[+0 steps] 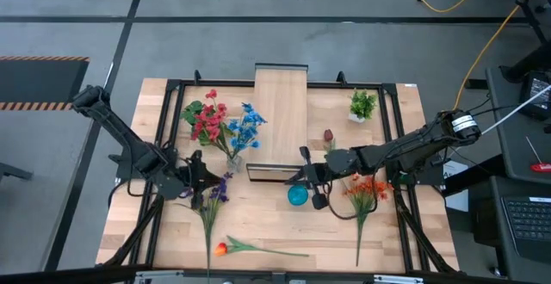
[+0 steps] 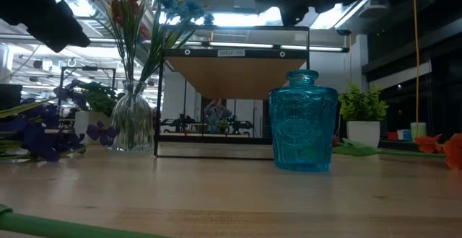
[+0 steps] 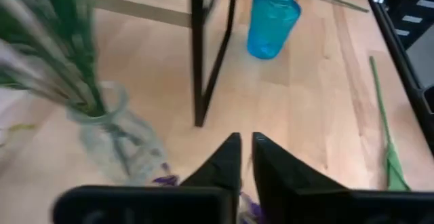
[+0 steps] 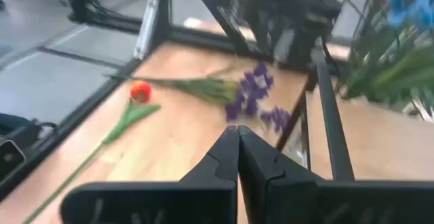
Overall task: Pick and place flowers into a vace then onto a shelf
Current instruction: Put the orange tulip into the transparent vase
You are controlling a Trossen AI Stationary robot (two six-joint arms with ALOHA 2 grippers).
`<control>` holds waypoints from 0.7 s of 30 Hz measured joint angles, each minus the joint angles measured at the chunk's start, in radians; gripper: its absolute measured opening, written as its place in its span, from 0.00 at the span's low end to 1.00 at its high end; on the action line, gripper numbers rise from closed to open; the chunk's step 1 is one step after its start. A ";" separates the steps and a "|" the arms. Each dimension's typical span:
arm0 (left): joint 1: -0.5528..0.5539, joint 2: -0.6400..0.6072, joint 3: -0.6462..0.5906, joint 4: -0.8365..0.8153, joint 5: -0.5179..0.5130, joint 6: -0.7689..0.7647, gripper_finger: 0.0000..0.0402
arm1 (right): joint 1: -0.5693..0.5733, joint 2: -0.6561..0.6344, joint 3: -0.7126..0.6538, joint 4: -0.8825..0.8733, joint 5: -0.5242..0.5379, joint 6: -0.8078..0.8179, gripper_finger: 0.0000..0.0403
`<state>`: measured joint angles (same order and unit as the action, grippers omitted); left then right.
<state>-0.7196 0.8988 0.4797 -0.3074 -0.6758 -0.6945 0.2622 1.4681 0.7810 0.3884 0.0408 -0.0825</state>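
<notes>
Closed right pincer (image 1: 310,181) beside shelf (image 1: 280,112) edge

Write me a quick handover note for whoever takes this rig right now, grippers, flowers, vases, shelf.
Left gripper: shut, over the purple flower, nothing held.
Right gripper: shut, empty, above the blue vase.
Done: red and blue flowers stand in the glass vase beside the shelf.
Left: purple flower, orange flowers, orange tulip and dark red tulip lie loose; blue vase empty; no vase on the shelf.

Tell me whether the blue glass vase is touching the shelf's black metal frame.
Apart. In the left wrist view, bare tabletop shows between the blue glass vase and the black metal frame of the light-wood shelf.
</notes>
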 joint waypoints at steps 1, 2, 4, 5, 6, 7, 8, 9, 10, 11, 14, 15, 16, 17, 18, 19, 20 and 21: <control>-0.004 0.020 0.000 0.022 0.002 0.000 0.04 | 0.014 0.000 0.017 -0.038 0.027 0.007 0.01; -0.008 0.040 0.000 0.040 0.004 0.000 0.02 | 0.029 0.000 0.037 -0.079 0.048 0.018 0.01; -0.017 0.083 0.000 0.083 0.005 0.000 0.01 | 0.061 0.000 0.079 -0.163 0.082 0.033 0.01; -0.021 0.102 0.001 0.098 0.006 0.003 0.01 | 0.078 0.000 0.097 -0.202 0.098 0.045 0.01; -0.027 0.125 0.008 0.102 0.006 0.009 0.01 | 0.094 0.000 0.112 -0.233 0.113 0.053 0.01; -0.032 0.148 0.022 0.107 0.006 0.013 0.01 | 0.111 0.000 0.123 -0.253 0.125 0.061 0.01; -0.037 0.169 0.038 0.110 0.006 0.022 0.01 | 0.126 0.000 0.131 -0.263 0.145 0.074 0.01; -0.041 0.192 0.059 0.112 0.005 0.036 0.00 | 0.143 0.000 0.135 -0.266 0.166 0.088 0.01; -0.047 0.216 0.082 0.114 0.005 0.051 0.00 | 0.159 0.000 0.135 -0.269 0.183 0.109 0.01; -0.050 0.239 0.103 0.115 0.005 0.066 0.00 | 0.175 0.000 0.136 -0.280 0.201 0.131 0.01; -0.061 0.307 0.171 0.116 0.005 0.119 0.01 | 0.225 0.005 0.135 -0.311 0.267 0.212 0.01; -0.064 0.325 0.189 0.116 0.003 0.141 0.01 | 0.243 0.010 0.135 -0.312 0.290 0.233 0.01; -0.067 0.345 0.206 0.114 -0.003 0.160 0.01 | 0.261 0.016 0.135 -0.312 0.305 0.242 0.01; -0.071 0.363 0.223 0.114 -0.008 0.174 0.00 | 0.275 0.025 0.138 -0.316 0.315 0.259 0.01; -0.072 0.377 0.234 0.115 -0.011 0.185 0.00 | 0.288 0.036 0.146 -0.322 0.326 0.268 0.01; -0.072 0.388 0.244 0.114 -0.013 0.192 0.00 | 0.300 0.050 0.159 -0.325 0.330 0.280 0.01; -0.072 0.398 0.254 0.114 -0.013 0.193 0.00 | 0.312 0.064 0.178 -0.337 0.331 0.284 0.01; -0.072 0.406 0.261 0.115 -0.013 0.192 0.00 | 0.322 0.079 0.201 -0.363 0.332 0.287 0.01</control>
<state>-0.7918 1.3052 0.7406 -0.1921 -0.6884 -0.5024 0.5839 1.5470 0.9822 0.0255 0.3727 0.2041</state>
